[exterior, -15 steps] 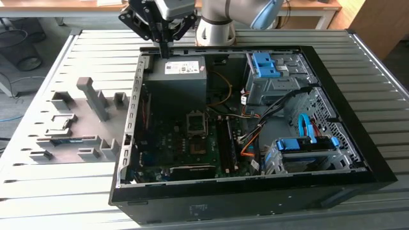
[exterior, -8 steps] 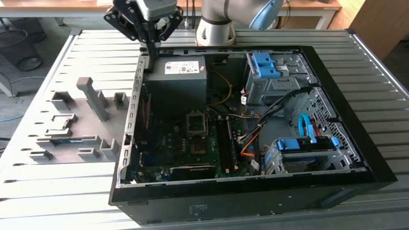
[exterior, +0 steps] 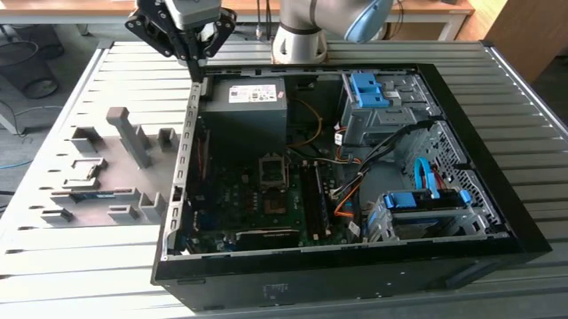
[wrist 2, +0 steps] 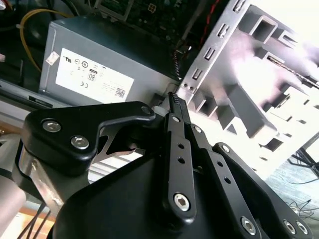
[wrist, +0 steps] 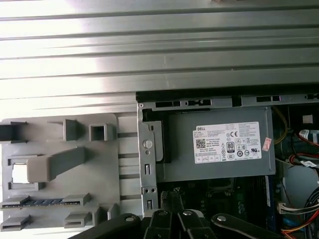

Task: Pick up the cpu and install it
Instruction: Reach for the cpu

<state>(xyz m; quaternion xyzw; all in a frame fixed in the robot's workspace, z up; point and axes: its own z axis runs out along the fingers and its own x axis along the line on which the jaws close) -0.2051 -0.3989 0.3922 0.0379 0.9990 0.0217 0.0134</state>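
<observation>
Exterior view: hand (exterior: 193, 61) pinched together (empty) above case wall (exterior: 191, 113), beside grey box (exterior: 257, 106).

We see a grey table (exterior: 71, 266) of ribbed metal slats. An open black computer case (exterior: 355, 286) lies on its side on it, toward the exterior view's right. Just beside the case, on the exterior view's left, rests a flat grey tray (exterior: 120, 179) with upright blocks. The robot's base (exterior: 297, 46) stands behind the case.

Ribbed grey metal table (exterior: 80, 266); wooden desk (exterior: 426, 8) behind; wooden cabinet (exterior: 523, 33) exterior view's right; bright glare on slats.
</observation>
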